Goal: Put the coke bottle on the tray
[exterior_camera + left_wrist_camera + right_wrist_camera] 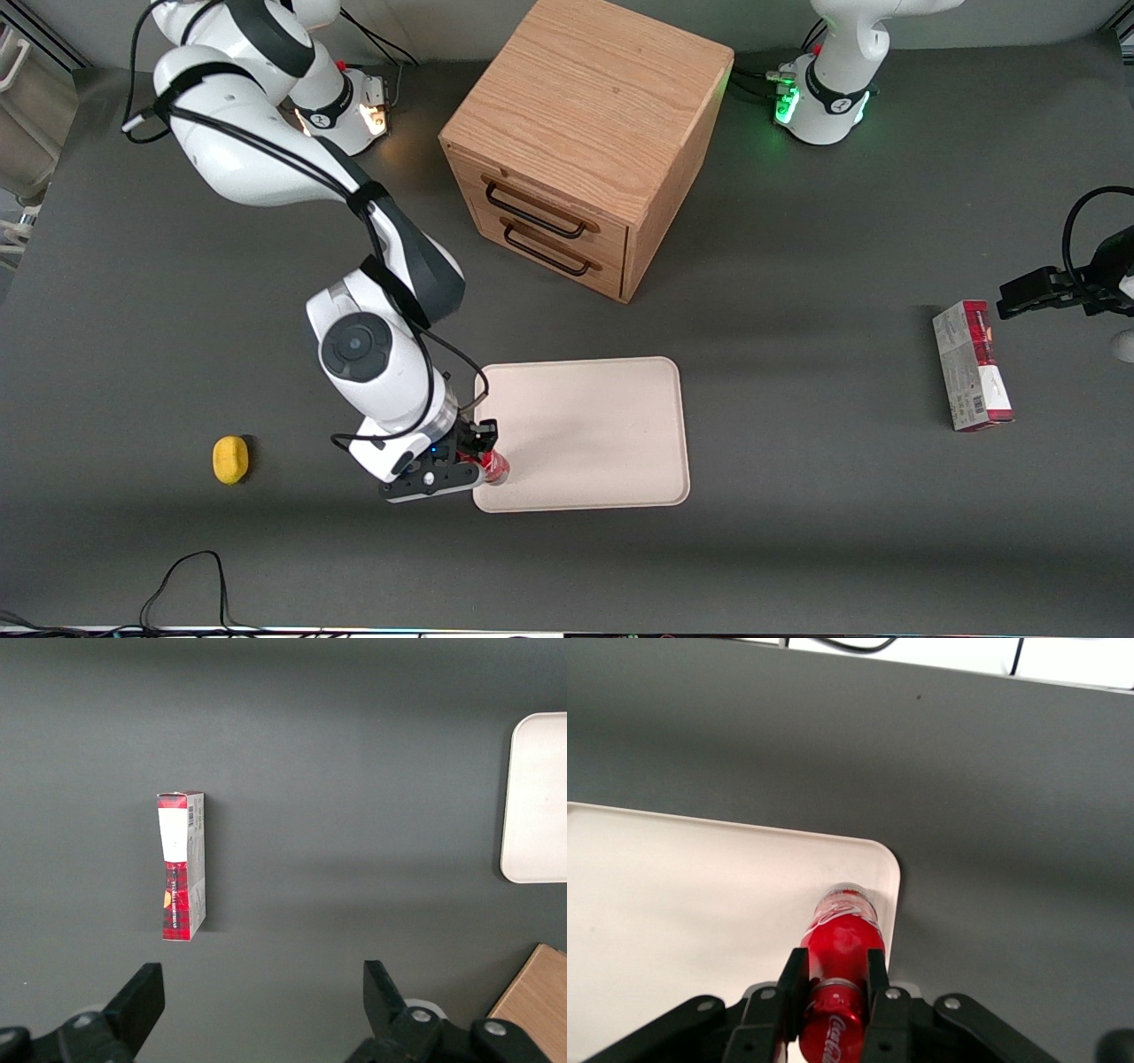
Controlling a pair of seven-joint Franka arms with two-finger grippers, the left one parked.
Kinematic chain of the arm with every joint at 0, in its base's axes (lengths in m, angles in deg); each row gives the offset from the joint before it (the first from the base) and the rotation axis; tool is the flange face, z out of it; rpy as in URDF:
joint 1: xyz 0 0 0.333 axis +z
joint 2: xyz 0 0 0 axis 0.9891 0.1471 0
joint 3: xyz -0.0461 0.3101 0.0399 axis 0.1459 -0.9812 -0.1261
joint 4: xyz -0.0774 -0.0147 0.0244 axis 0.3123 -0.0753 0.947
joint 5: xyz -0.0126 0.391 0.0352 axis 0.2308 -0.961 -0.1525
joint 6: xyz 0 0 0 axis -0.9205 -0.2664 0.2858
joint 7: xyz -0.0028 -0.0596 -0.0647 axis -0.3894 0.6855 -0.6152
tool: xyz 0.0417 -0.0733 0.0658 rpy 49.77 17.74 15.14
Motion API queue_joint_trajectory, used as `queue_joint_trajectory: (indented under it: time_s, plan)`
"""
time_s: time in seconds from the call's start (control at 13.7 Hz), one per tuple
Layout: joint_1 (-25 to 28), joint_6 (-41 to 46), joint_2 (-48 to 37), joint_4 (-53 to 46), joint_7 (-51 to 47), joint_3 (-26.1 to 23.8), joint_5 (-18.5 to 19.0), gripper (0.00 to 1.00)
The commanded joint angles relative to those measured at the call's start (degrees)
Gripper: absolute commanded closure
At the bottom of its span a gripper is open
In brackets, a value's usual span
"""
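Observation:
My right gripper (483, 454) is shut on the coke bottle (493, 467), a small red bottle with white script. In the right wrist view the black fingers (793, 979) clamp the bottle's neck just under the red cap, and the bottle's body (842, 943) hangs over the tray's corner, silvery base lowest. The cream-white tray (594, 425) lies flat on the dark table; the bottle is over its corner nearest the front camera, toward the working arm's end (700, 904). I cannot tell whether the base touches the tray.
A wooden drawer cabinet (585, 133) stands farther from the front camera than the tray. A yellow lemon (230, 460) lies toward the working arm's end. A red-and-white carton box (972, 366) lies toward the parked arm's end, also in the left wrist view (182, 864).

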Motion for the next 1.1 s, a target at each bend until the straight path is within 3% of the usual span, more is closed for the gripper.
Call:
queue_joint_trajectory:
  time_s: [0.0,0.07,0.15,0.37,0.59,0.73,0.88,0.95,1.02]
  plan:
    - [0.32,-0.2,1.1,-1.56,-0.92,-1.23,2.21,0.85]
    - [0.23,-0.29,1.1,-0.69,-0.92,-1.14,2.21,0.11]
    - [-0.03,-2.55,0.75,0.89,-1.36,-1.14,2.39,0.0]
    - [-0.91,-1.7,-3.0,1.25,-3.03,-1.14,0.64,0.0]
    - [-3.8,6.98,-13.53,8.52,-2.16,0.35,-7.43,0.0]
    - [-4.34,9.55,-24.07,18.6,-0.76,6.04,-13.57,0.0]
    - [-4.17,9.65,-35.58,31.08,5.72,14.29,-23.58,0.0]
    - [-3.91,9.64,-40.86,36.71,7.93,17.55,-26.5,0.0]
    - [-3.82,9.64,-46.22,42.94,8.47,18.98,-26.7,0.0]
